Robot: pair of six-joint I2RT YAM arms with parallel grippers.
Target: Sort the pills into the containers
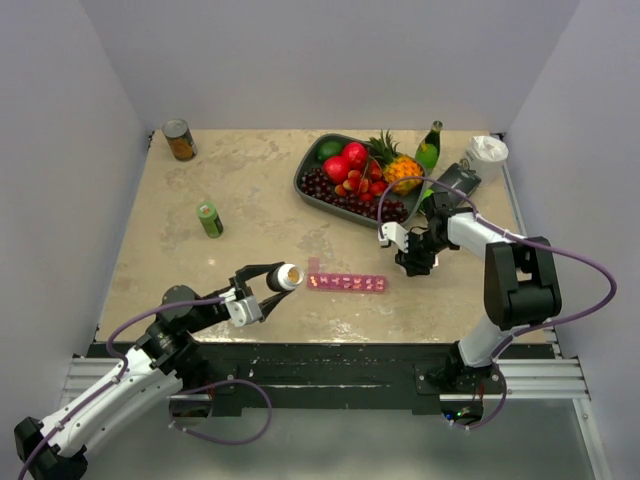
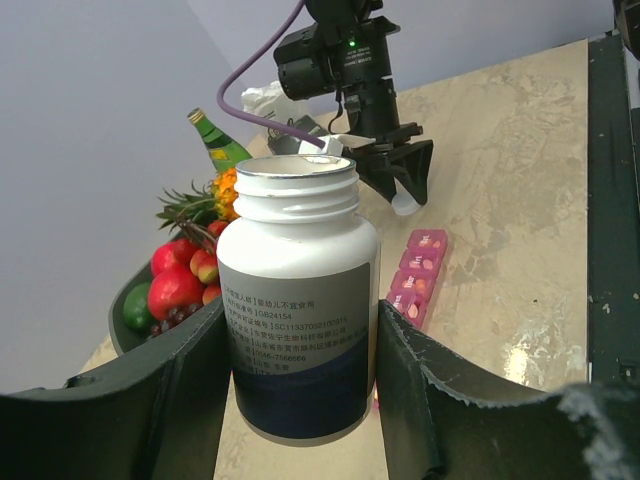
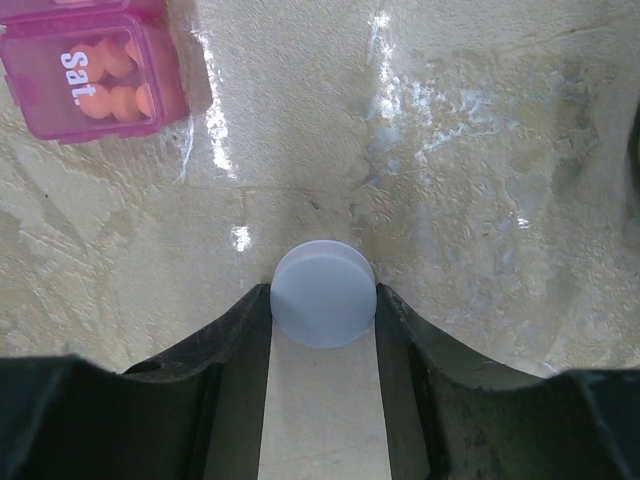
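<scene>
From the top camera, the left gripper (image 1: 270, 284) is closed around a white bottle (image 1: 288, 276) that stands roughly upright in its jaws. The bottle's mouth points up; the containers (image 1: 347, 283) are a pink strip lying left to right on the table (image 1: 180, 260) near its front edge, between the two claws. The mouth is just beside the strip's left end, where a pink flap sticks out toward the far side. The right gripper (image 1: 415, 262) sits low just off the strip's right end; how wide it stands is hard to read from here. Bare tabletop opens to the left and behind the strip, with a small green can (image 1: 209, 219) standing in it and another can (image 1: 180, 140) at the far left corner. A grey fruit tray (image 1: 305, 190) and a green glass bottle (image 1: 429, 148) fill the far right. The left wrist camera shows both dark fingers (image 2: 180, 380) pressed against the bottle's sides, its mouth uncapped. Past it the strip runs away across the table, and the right claw hangs beyond its far end with a white cap (image 2: 403, 205) at its tips. In the right wrist camera the jaws have narrowed onto that round cap, one finger touching each side, a firm pinch; whether the cap rests on the table I cannot tell. The strip's "Sat." compartment, lid down over orange pills (image 3: 120, 70), lies at upper left, apart from the cap, with bare table between them and off to the right.
</scene>
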